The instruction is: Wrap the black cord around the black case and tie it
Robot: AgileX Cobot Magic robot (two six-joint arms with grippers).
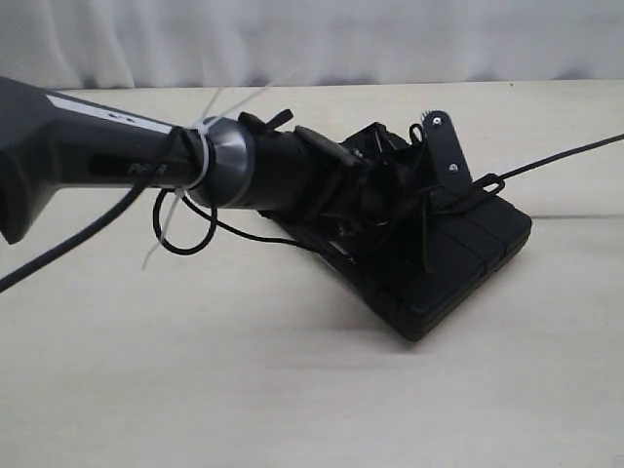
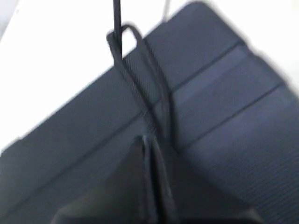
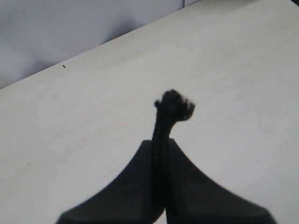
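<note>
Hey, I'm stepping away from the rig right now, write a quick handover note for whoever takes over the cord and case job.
Left end effector: shut on the black cord, just above the black case.
Right end effector: shut on the cord near its end, with the frayed tip sticking out over the table.
Things: the case lies flat on the table, and the cord runs taut from its top toward the right of the exterior view.
Done: a doubled loop of cord lies across the case's top. Whether it passes underneath cannot be seen.
Left: finish the wrap and tie it. No finished knot shows.
</note>
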